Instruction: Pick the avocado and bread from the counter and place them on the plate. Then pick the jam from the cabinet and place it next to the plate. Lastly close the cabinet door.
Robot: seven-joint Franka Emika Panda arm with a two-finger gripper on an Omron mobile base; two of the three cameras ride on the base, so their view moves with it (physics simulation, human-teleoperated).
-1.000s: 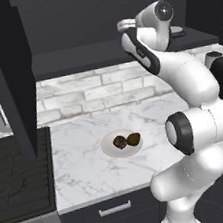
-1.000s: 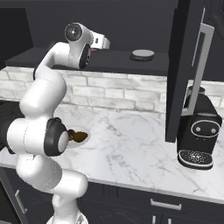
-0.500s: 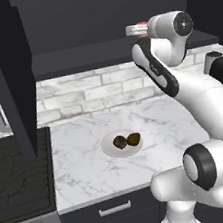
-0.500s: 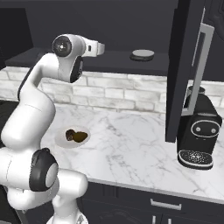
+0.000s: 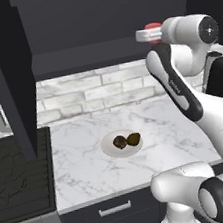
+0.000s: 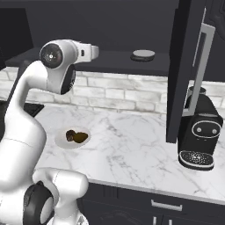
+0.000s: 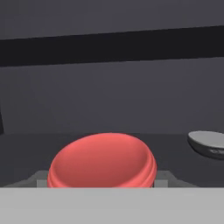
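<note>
Fingertips of the gripper show at both sides of the jam, so I can tell that they pinch it, up at the open cabinet shelf. Largest to smallest: one counter, one coffee machine at the right, one plate holding one bread and one avocado, one grey disc on the shelf right of the jar.
</note>
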